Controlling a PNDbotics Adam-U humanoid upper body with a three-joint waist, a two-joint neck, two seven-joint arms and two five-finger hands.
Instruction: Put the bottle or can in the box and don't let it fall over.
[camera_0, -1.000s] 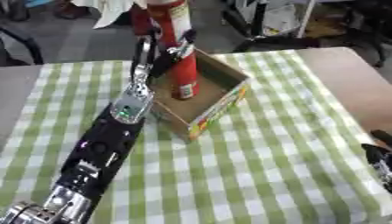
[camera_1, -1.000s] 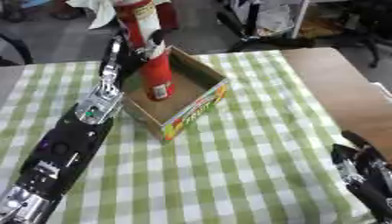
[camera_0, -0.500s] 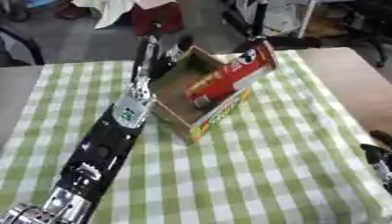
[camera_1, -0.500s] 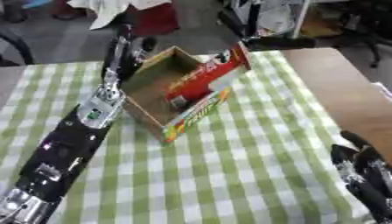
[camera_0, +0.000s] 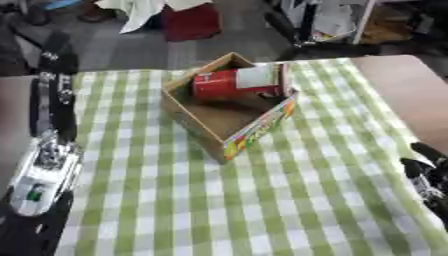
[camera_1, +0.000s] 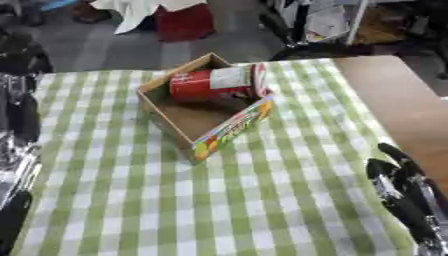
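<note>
A red can with a white label (camera_0: 236, 82) lies on its side in the open cardboard box (camera_0: 229, 120), with its right end propped against the box's far right rim. The box sits at an angle on the checked cloth, its colourful printed side facing me. My left hand (camera_0: 51, 85) is well to the left of the box with its fingers stretched upward, touching nothing. At the lower right, my right hand (camera_1: 398, 185) rests open with its fingers pointing up, far from the box.
The green and white checked tablecloth (camera_0: 289, 200) covers most of the table. A bare brown strip of table (camera_1: 402, 100) runs along the right edge. Beyond the far edge are a red object (camera_0: 191, 21) on the floor and dark chair bases (camera_0: 332, 47).
The can stood upright in the box beside my left hand, then tipped to the right and now lies on its side. My left hand has drawn back to the left.
</note>
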